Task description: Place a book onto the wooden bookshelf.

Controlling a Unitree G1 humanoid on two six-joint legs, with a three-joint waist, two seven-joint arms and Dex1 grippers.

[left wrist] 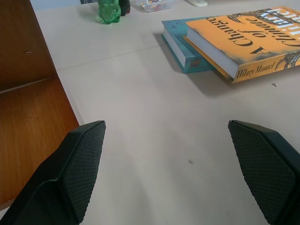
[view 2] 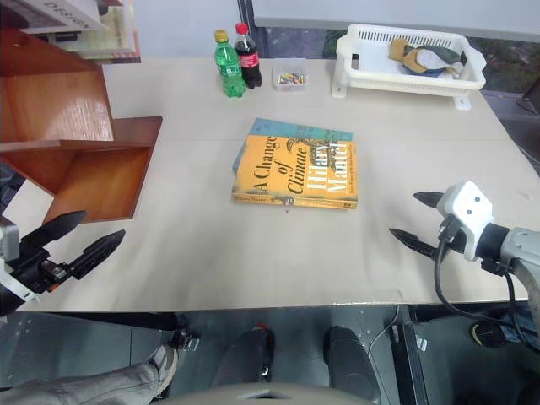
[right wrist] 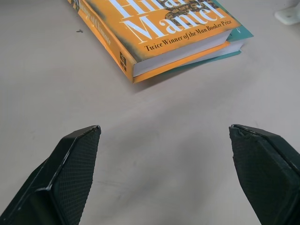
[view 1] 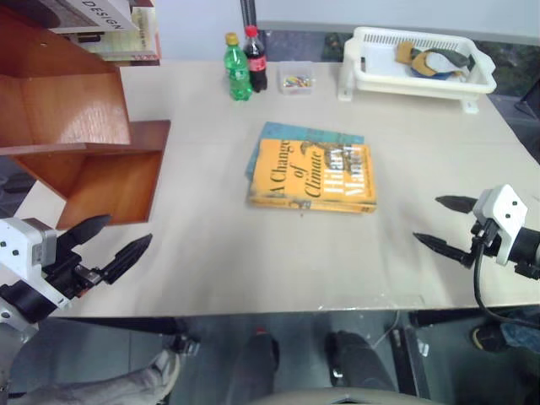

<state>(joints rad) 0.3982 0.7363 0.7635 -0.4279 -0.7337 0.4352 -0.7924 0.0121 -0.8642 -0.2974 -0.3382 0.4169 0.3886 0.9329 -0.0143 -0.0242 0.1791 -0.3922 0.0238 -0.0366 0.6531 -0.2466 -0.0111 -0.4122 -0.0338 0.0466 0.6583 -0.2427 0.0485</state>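
In the middle of the pale worktop (view 1: pixel 211 253) lies the book (view 1: pixel 314 175), an orange-yellow hardback lettered "A Change of Climate", flat with its cover up. It rests on top of a teal-blue book (view 1: pixel 291 133) whose far and left edges stick out from under it. At the far left stands the wooden bookshelf (view 1: pixel 80 135), reddish-brown with slanted boards and an open compartment facing the worktop; more books, one lettered "DESIGN" (view 1: pixel 97 13), sit on its upper board. Well apart from both books, the left gripper (view 1: pixel 105 247) hovers over the near left edge of the worktop, just in front of the bookshelf, its two black fingers spread wide with nothing between them. The right gripper (view 1: pixel 440 223) hovers over the near right edge, likewise spread wide and empty, pointing toward the books. At the far side stand a green bottle (view 1: pixel 237 69) and a dark cola bottle (view 1: pixel 255 59) side by side, a small clear box (view 1: pixel 295 78) just right of them, and a white basket (view 1: pixel 413 59) at the far right.
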